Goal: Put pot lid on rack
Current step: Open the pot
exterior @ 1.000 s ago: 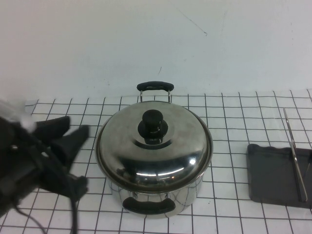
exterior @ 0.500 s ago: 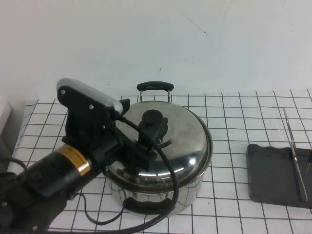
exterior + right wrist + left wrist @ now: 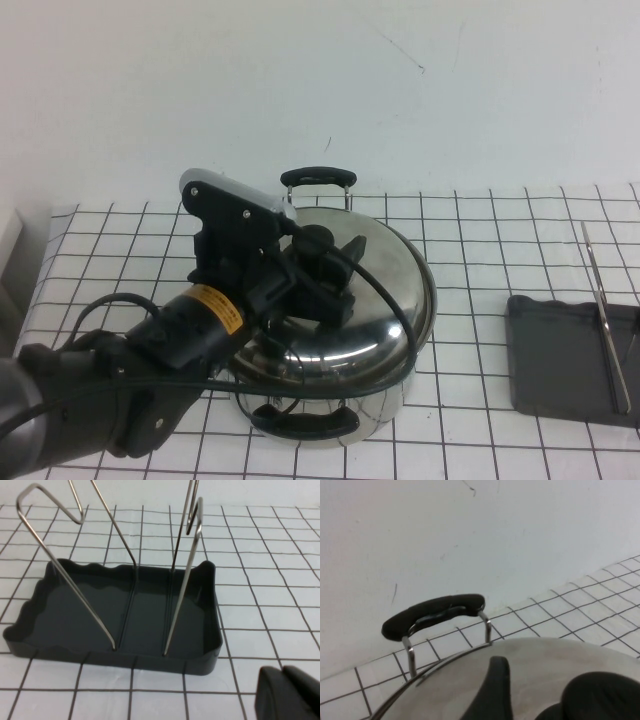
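The shiny domed pot lid (image 3: 385, 300) with its black knob (image 3: 313, 240) sits on the steel pot (image 3: 380, 405) at the table's middle. My left gripper (image 3: 338, 276) has come in from the left and is low over the lid. It is open, with a finger on either side of the knob. In the left wrist view one finger (image 3: 492, 690) and the knob (image 3: 602, 697) lie over the lid (image 3: 540, 660). The dark grey rack (image 3: 560, 350) with its upright metal bar (image 3: 605, 320) stands at the right. My right gripper (image 3: 292, 695) is shut and empty just before the rack (image 3: 125, 610).
The pot has a black handle at the back (image 3: 318, 178) and another at the front (image 3: 300, 420). A white wall rises behind the gridded table. Bare grid lies between the pot and the rack (image 3: 470, 330). The rack's wire bars (image 3: 182, 580) stand upright.
My left arm swung in from the left edge and over the lid. Its open gripper now straddles the knob. The pot, the lid and the rack have not moved.
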### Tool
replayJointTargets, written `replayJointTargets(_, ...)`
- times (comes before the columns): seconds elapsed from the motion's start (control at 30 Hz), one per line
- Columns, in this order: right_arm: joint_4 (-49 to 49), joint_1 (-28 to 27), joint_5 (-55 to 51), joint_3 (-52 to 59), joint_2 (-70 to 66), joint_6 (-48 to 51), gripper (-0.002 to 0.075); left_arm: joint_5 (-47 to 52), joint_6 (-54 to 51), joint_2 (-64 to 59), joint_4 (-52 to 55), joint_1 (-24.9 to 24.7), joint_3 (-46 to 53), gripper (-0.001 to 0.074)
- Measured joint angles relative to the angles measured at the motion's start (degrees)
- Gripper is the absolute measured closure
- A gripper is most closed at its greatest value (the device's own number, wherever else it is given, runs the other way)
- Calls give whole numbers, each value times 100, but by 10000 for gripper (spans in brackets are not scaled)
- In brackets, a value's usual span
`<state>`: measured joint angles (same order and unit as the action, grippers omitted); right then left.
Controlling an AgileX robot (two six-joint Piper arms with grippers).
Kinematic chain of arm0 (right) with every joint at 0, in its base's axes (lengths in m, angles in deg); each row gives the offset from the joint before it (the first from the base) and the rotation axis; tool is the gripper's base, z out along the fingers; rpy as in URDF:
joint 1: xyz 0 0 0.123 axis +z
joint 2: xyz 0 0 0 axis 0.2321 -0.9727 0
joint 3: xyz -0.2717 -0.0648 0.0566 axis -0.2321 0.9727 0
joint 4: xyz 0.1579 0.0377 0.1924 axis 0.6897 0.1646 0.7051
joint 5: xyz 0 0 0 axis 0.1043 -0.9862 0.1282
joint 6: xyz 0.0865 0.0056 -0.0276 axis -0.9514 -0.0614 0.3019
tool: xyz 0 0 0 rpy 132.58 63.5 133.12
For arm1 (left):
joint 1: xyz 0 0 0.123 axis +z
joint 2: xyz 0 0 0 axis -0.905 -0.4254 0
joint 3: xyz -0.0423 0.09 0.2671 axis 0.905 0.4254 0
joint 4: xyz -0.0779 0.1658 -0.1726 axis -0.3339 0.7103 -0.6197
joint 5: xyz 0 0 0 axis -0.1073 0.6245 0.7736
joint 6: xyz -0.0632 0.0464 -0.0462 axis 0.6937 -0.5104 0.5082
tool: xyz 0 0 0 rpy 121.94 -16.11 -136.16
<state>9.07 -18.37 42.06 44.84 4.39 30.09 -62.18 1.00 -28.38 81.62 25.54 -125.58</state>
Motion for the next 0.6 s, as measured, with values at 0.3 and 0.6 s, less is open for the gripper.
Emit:
replayJointTargets(0.3, 0, 0, 0, 0, 0, 0, 729, -217, 331, -214, -64, 34, 0, 278)
replayJointTargets(0.6, 0, 0, 0, 0, 0, 0, 729, -189, 532, -136, 10, 34, 0, 415)
